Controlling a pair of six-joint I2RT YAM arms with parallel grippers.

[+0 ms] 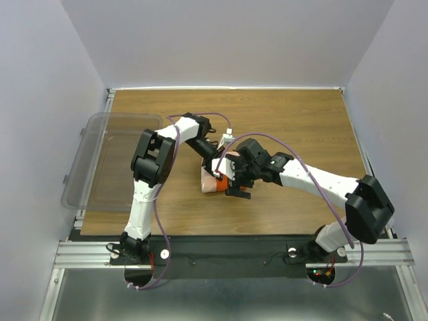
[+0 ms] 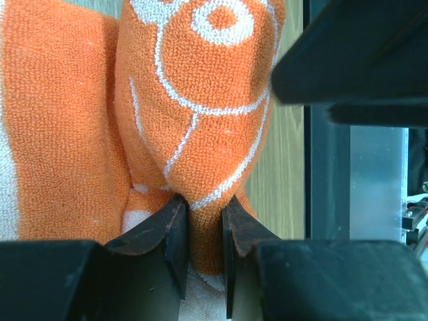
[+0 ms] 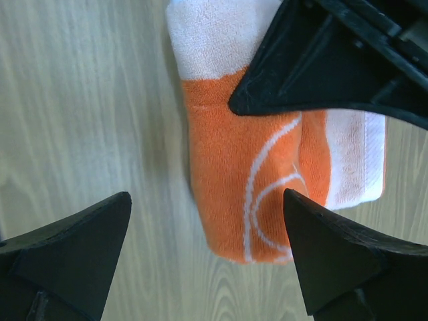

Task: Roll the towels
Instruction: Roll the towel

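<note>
Far left: a clear plastic tub (image 1: 100, 157) overhangs the left edge of the wooden table (image 1: 307, 127). Left of centre: the left arm (image 1: 150, 167) reaches forward, then bends back toward mid-table. There the left gripper (image 2: 204, 214) is closed to a narrow gap, its two fingers pinching a fold of the orange towel (image 2: 194, 107). Centre: the towel lies on the table as a compact, rolled-up bundle. Its orange face with white line-work is outward, and white cloth shows at one end. Right of centre: the right gripper (image 3: 207, 200) hangs over the bundle, jaws spread wide and gripping nothing, with no visible contact.
</note>
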